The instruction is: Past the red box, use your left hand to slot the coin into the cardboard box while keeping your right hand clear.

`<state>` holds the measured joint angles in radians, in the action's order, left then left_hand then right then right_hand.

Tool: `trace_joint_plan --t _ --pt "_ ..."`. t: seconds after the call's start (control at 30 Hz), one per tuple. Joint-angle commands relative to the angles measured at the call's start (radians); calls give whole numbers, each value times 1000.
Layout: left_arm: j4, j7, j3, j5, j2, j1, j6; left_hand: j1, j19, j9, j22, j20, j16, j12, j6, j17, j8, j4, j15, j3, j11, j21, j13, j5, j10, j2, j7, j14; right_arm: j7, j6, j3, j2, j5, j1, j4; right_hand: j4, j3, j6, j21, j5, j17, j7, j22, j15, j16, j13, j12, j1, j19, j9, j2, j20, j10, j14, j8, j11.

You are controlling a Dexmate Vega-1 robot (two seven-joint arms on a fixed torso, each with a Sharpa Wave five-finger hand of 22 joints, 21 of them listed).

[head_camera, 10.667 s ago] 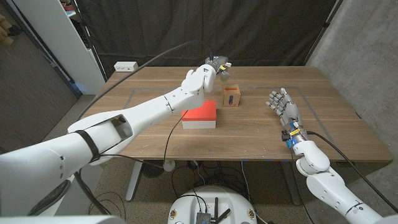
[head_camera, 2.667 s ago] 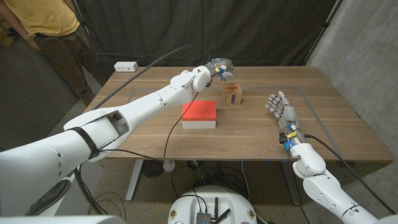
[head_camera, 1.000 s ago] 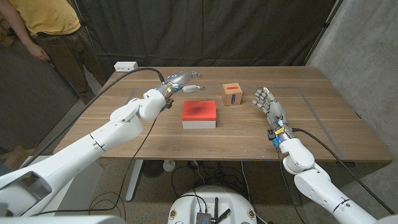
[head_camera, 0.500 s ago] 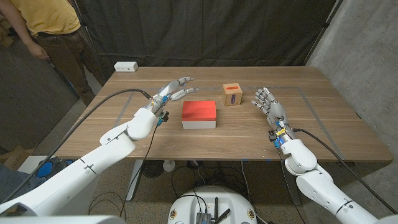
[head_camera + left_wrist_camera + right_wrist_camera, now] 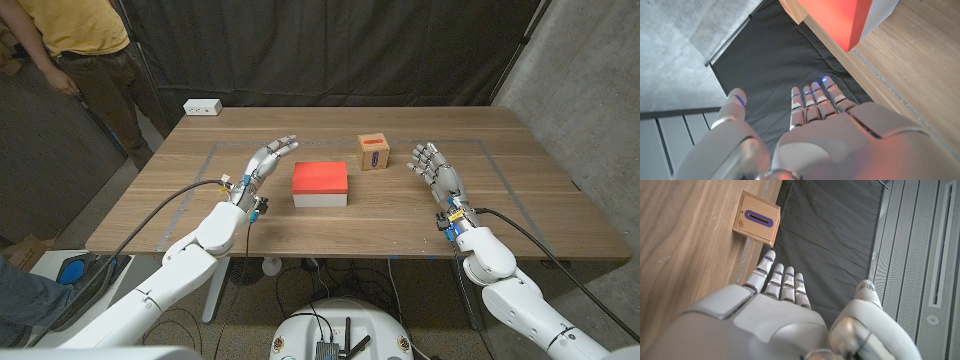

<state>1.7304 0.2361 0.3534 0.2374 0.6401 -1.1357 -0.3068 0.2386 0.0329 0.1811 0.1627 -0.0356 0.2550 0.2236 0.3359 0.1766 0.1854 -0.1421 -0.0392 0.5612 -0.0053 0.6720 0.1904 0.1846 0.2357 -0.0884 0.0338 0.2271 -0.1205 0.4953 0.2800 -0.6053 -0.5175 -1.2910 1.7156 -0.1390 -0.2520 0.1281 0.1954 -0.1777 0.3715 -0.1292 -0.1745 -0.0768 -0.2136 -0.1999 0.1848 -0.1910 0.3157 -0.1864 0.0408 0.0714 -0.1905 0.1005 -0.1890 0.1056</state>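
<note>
Wooden table (image 5: 330, 215): my left hand (image 5: 265, 164) hung open, empty, left of red box (image 5: 320, 183); cardboard box (image 5: 373, 152) lay just right of centre, nearer my open right hand (image 5: 435, 170).

We see the red box (image 5: 320, 184) lying flat near the middle of the counter (image 5: 330, 228), a low rectangular block with a bright red top and pale white sides. Behind it and a little toward our right stands the cardboard box (image 5: 373, 152), a small brown cube well apart from the red one. Its near side carries a purple label with a dark slot cut along it, plain in the right wrist view (image 5: 757, 219). We cannot make out the coin anywhere.
</note>
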Motion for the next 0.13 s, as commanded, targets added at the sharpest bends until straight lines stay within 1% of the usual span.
trace_joint_plan --t 0.03,0.13 --pt "-133 -61 5 141 -75 0 -149 -13 -9 2 3 -80 -17 -9 -9 2 1 -3 -14 -7 3 -21 0 -1 -15 1 -1 -18 7 15 1 15 -23 -12 -11 1 5 12 -4 0 -1 -16 -2 1 0 -2 10 -1 0 0 -4 -3 -2 5 -7 0" --pt "-141 -67 7 148 -79 8 -152 -14 -15 2 3 -77 -20 -12 -10 2 1 -4 -15 -7 4 -27 0 -1 -18 2 0 -20 5 14 6 21 -18 -6 -16 1 5 15 -3 0 -1 -14 -2 0 -1 -2 11 0 0 0 -4 -3 -5 7 -8 1"
